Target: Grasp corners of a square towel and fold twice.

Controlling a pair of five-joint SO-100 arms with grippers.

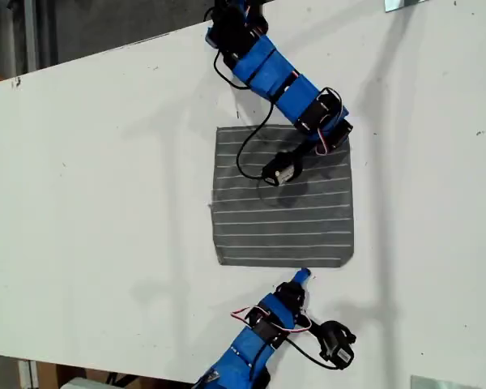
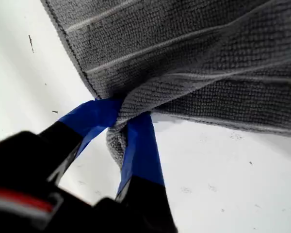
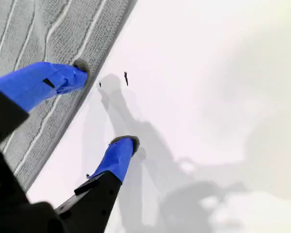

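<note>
- On a white table [image 1: 105, 203] lies one towel [image 1: 283, 219] — grey, square, crossed by thin white stripes. It lies right of the middle in the exterior view, mostly flat.
- Two blue arms reach toward it, one from the far side of the table and one from the near side.
- Three of the towel's corners lie flat and uncovered in the exterior view; the fourth, at the far edge on the exterior view's right, is covered by the far arm.
- My first gripper [image 2: 123, 114] belongs to that far arm. Its two blue fingers are pinched on one corner [image 2: 116, 141], and the cloth is bunched into a fold between them with the tip poking out beyond the pinch. The towel edge next to it is raised off the table.
- My second gripper [image 3: 104, 107] belongs to the near arm and sits at the towel's near edge. Its two fingers are spread wide and grip nothing — one is over the striped cloth just inside the hem, the other over bare table beside it.
</note>
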